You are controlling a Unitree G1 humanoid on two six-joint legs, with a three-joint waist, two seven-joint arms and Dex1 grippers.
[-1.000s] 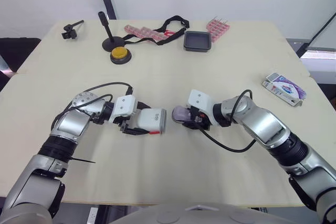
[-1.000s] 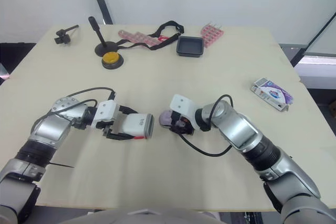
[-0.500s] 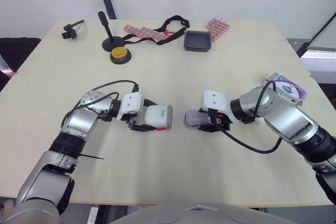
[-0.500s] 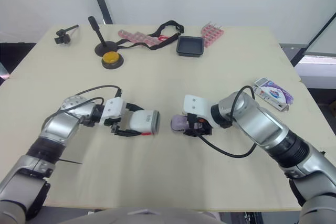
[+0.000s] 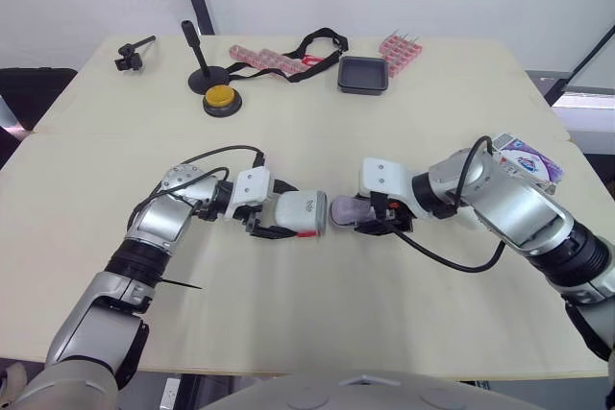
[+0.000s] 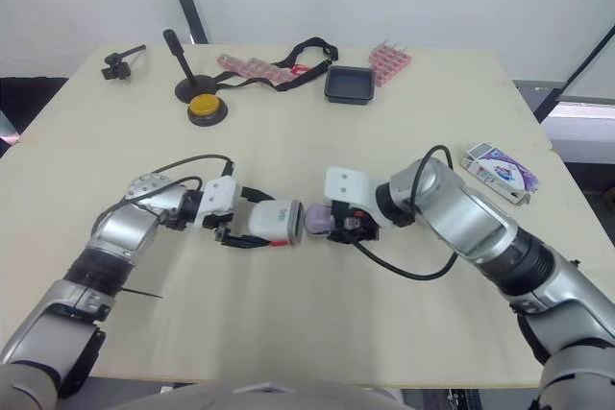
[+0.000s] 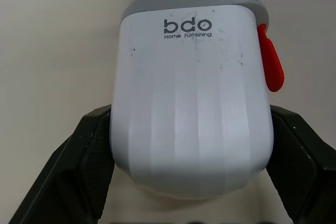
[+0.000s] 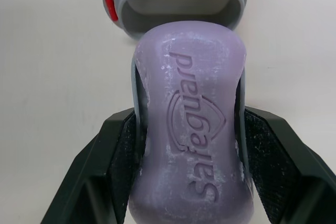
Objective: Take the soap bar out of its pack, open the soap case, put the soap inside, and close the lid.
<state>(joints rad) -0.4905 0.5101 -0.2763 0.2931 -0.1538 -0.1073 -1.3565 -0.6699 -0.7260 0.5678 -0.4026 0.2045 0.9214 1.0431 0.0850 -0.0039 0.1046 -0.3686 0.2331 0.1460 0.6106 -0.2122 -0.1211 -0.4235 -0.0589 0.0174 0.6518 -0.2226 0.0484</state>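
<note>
Soap bar (image 8: 189,124), purple, clamped in right claw (image 5: 365,216) near table (image 5: 317,324) centre, tip at open mouth of white soap case (image 5: 301,214) at its 9 o'clock; left claw (image 7: 191,171) grips case.

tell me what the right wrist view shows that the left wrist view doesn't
Right wrist view: the stamped face of the purple soap, clamped by the right gripper, with its tip at the hollow grey mouth of the case. Left wrist view: the case's white back with its printed logo, held by the left gripper. Shared: the soap's end at the case's grey rim, the red latch and the tan table.
</note>
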